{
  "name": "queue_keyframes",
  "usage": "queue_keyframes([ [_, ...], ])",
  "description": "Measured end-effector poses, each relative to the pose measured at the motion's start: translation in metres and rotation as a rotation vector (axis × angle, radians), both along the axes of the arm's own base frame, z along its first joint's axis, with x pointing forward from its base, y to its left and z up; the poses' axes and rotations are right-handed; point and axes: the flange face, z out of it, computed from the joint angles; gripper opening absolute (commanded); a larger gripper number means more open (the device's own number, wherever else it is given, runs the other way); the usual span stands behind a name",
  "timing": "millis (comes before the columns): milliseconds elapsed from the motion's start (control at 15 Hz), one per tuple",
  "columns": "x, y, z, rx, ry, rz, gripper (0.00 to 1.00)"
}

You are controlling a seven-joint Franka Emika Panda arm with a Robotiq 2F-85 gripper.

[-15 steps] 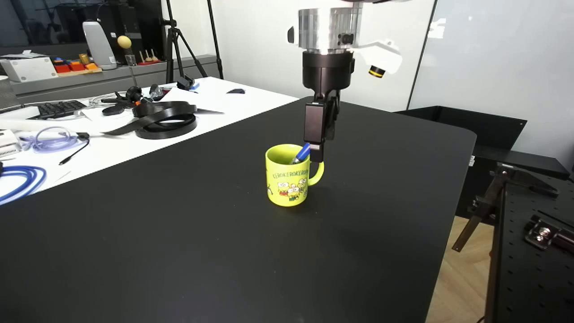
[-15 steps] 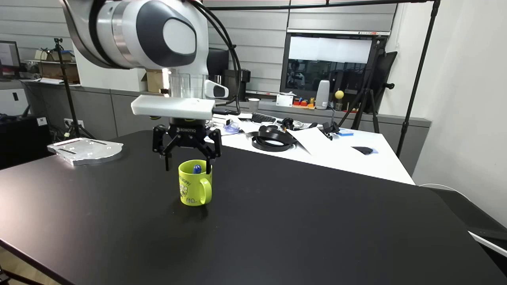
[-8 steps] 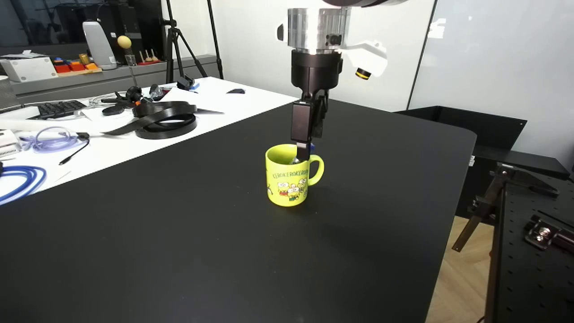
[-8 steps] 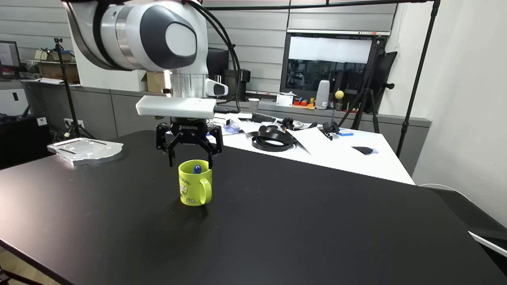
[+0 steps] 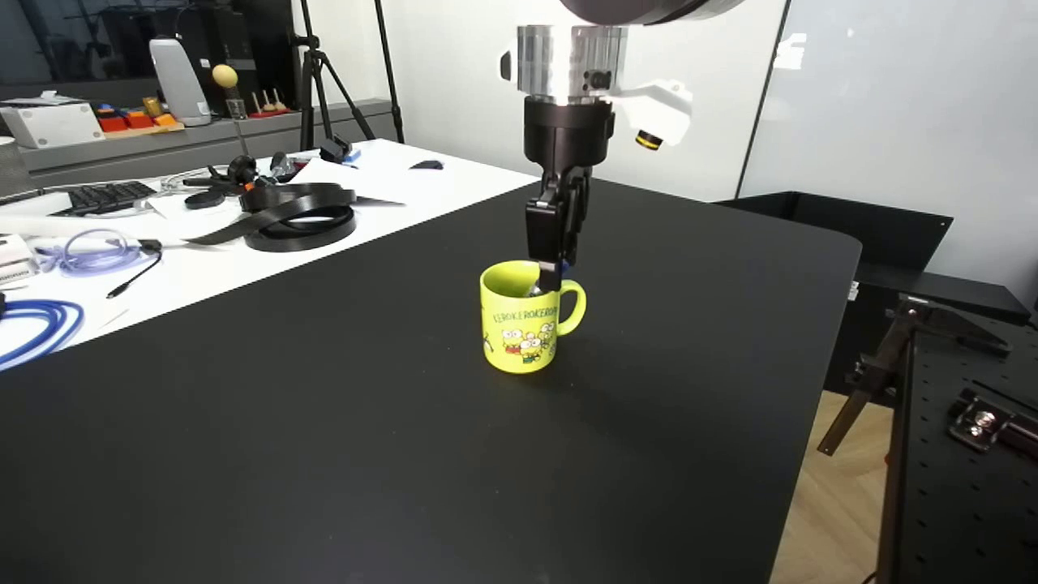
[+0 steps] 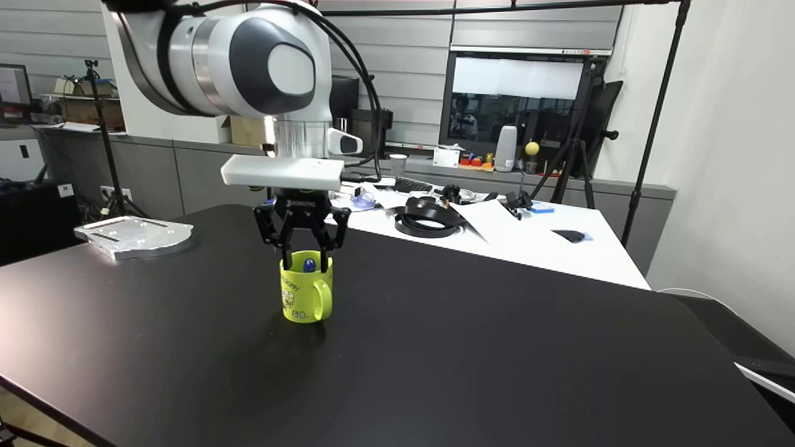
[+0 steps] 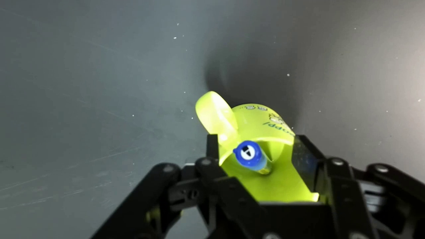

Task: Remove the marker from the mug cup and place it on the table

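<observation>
In both exterior views the mug cup [image 6: 298, 295] hides the lower end of the marker [image 6: 308, 266] leaning in it; in an exterior view a finger [image 5: 551, 274] masks more (a blue scrap shows). The gripper [image 6: 305, 269] has its fingers apart, the marker between them; contact with the rim is unclear.
</observation>
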Motion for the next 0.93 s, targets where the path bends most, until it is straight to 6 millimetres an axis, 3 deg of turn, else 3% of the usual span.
queue_keyframes([
  [267,0.002,-0.003,0.000,0.000,-0.008,-0.007,0.01],
  [333,0.003,-0.003,0.001,0.000,-0.012,-0.008,0.05],
  [667,0.007,-0.003,0.011,-0.001,-0.038,-0.007,0.06],
  [933,0.009,-0.002,0.038,-0.007,-0.086,0.004,0.06],
])
